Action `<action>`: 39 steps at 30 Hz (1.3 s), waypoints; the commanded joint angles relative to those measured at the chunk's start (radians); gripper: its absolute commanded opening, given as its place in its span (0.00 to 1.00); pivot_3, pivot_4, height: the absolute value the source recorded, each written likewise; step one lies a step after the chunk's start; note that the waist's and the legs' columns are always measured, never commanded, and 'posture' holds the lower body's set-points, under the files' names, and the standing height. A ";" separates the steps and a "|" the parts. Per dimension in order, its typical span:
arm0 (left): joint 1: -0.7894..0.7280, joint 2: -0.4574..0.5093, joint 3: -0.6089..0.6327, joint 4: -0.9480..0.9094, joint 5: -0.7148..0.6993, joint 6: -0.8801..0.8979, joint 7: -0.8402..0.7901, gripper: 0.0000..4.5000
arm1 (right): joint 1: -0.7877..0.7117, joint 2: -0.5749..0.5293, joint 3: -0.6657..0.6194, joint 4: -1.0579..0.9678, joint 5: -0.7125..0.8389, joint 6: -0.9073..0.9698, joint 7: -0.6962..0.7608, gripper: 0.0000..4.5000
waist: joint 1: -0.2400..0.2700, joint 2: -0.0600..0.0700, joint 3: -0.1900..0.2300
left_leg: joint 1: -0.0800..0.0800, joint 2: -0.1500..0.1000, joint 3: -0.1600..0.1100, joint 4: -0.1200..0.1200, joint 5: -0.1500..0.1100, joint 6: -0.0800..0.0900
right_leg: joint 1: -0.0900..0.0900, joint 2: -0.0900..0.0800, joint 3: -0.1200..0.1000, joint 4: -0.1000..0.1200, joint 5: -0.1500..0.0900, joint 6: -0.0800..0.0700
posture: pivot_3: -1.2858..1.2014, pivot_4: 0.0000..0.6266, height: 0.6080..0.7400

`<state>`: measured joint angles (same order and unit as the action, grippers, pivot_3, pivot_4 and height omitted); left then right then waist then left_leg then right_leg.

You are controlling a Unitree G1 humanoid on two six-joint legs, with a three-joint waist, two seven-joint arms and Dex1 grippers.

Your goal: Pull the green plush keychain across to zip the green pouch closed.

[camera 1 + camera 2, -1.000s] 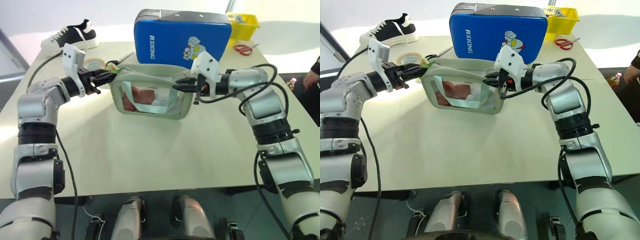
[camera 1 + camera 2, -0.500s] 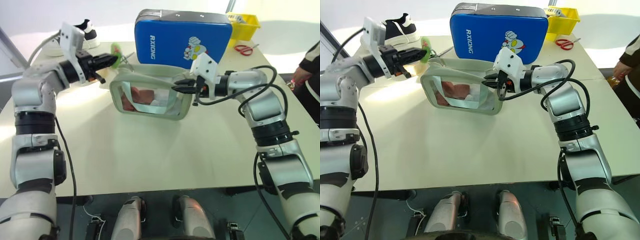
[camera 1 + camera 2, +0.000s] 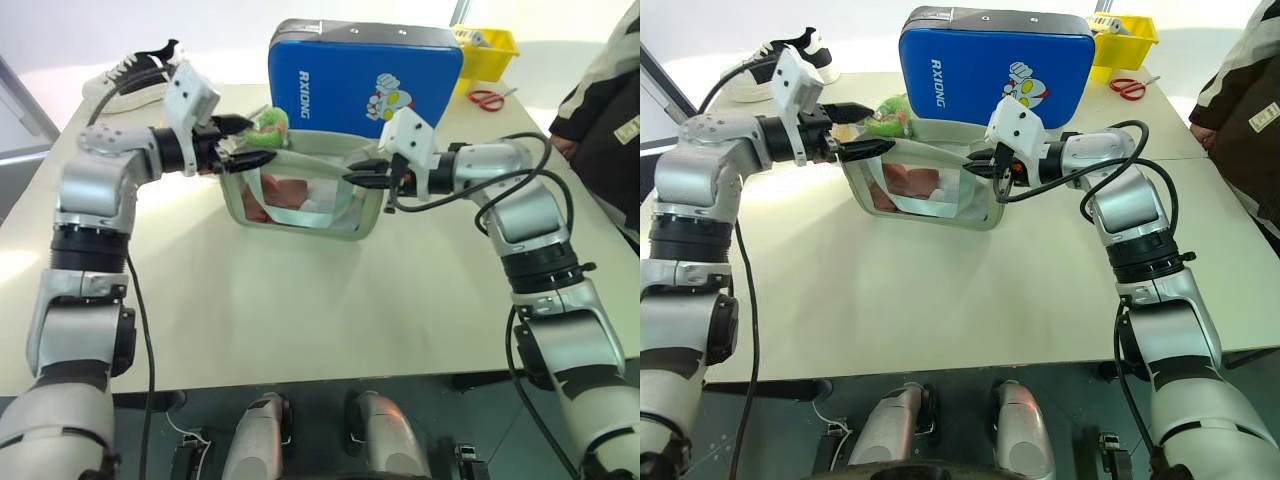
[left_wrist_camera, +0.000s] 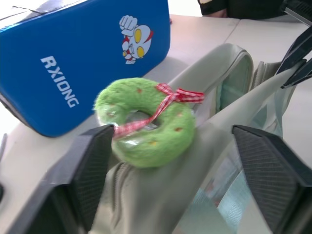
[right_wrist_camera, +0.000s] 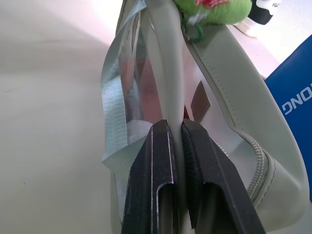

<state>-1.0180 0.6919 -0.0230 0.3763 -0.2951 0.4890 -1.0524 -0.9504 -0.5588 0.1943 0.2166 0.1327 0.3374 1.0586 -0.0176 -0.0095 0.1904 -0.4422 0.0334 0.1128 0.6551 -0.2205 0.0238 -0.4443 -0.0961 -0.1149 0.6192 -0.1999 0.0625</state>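
Keychain (image 4: 144,122) lies between wide left hand (image 4: 170,175); right hand (image 5: 176,146) pinches pouch (image 3: 300,195).

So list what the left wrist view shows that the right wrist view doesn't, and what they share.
Left wrist only: the blue hard case's cartoon hero print, and the fuzzy green ring-shaped plush keychain's red ribbon, lying between the left gripper's open jaws.
Right wrist only: the pale sage-green pouch's zipper teeth.
Shared: keychain, pouch, blue case, right gripper clamped on the pouch's edge.
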 commanded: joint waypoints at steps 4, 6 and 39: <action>0.019 0.098 0.033 0.002 0.014 -0.032 -0.054 0.87 | 0.003 -0.009 -0.020 -0.039 0.004 0.002 -0.003 0.00 | 0.002 0.000 0.000 | 0.000 0.000 0.000 0.000 0.000 0.000 | 0.000 0.000 0.000 0.000 0.000 0.000 | 0.52 0.24 1.00; 0.060 0.084 0.023 0.029 0.038 -0.077 -0.031 0.87 | 0.009 -0.016 -0.022 -0.053 0.006 0.011 -0.001 0.00 | 0.005 0.000 0.000 | 0.000 0.000 0.000 0.001 0.000 0.000 | 0.000 0.000 0.000 0.000 0.000 0.000 | 0.52 0.24 1.00; 0.269 0.046 0.084 -0.231 -0.009 0.036 0.053 0.00 | -0.403 0.077 -0.174 0.349 0.171 0.233 0.034 0.94 | -0.003 0.000 0.000 | -0.002 0.000 -0.002 0.008 -0.001 0.002 | -0.001 -0.001 0.000 0.008 0.000 0.000 | 0.52 0.24 1.00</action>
<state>-0.7401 0.7289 0.0306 0.1756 -0.2925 0.5406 -1.0035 -1.2811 -0.5164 0.0643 0.5167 0.2671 0.5436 1.1399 -0.0204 -0.0091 0.1907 -0.4432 0.0339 0.1116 0.6634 -0.2219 0.0257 -0.4455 -0.0972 -0.1144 0.6283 -0.2001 0.0619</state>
